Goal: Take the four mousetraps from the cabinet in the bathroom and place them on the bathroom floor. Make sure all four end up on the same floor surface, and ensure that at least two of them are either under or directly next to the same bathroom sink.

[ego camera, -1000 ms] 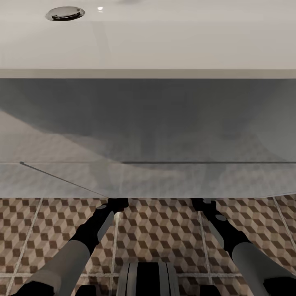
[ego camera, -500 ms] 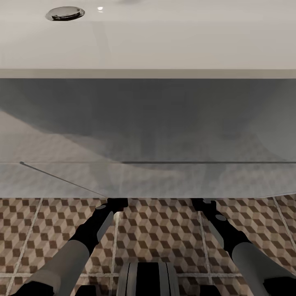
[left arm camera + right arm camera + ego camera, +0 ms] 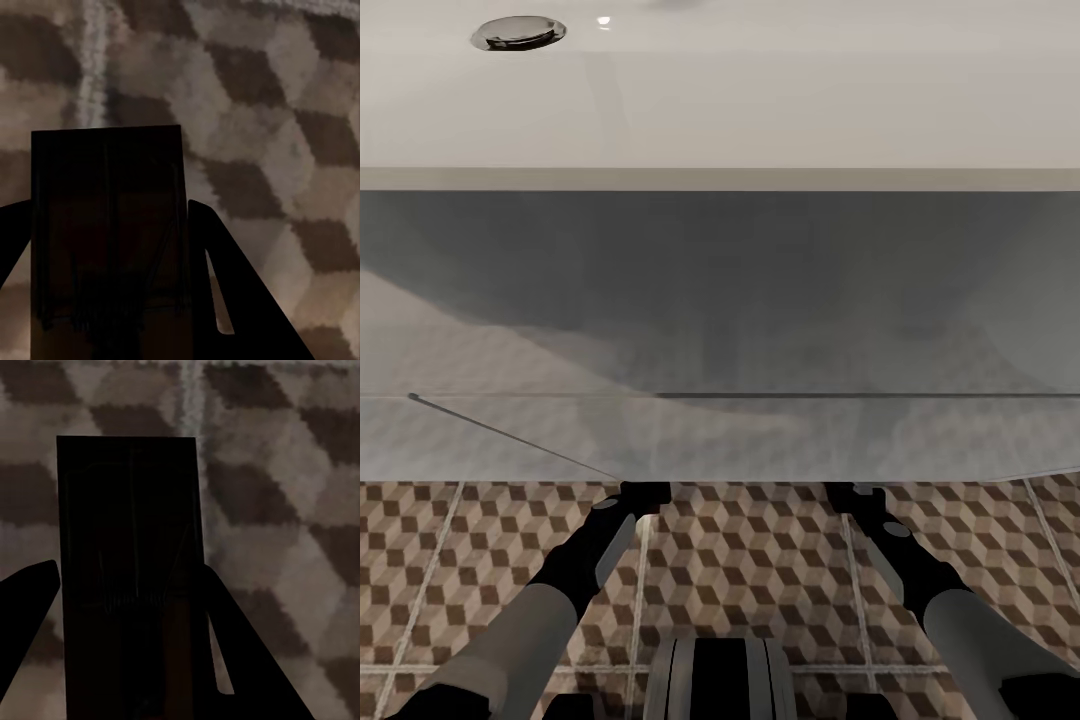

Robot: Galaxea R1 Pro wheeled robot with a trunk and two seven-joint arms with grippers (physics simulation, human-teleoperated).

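Note:
A dark, shadowed mousetrap [image 3: 105, 180] sits between the two fingers of my left gripper [image 3: 105, 214], which is shut on it just above the cube-patterned bathroom floor [image 3: 255, 112]. My right gripper [image 3: 127, 574] is shut on a second mousetrap [image 3: 127, 502] over the same tiles [image 3: 262, 472]. In the head view both forearms [image 3: 595, 550] [image 3: 900, 550] reach forward over the bathroom floor [image 3: 760, 560], and their ends are hidden under the white bathroom sink [image 3: 760, 100] and its vanity. The cabinet is in view.
The sink's chrome drain [image 3: 518, 32] lies at the far left of the basin. The pale vanity front [image 3: 720, 300] stands close ahead as a wall across the whole width. Part of my base [image 3: 720, 680] shows at the near edge.

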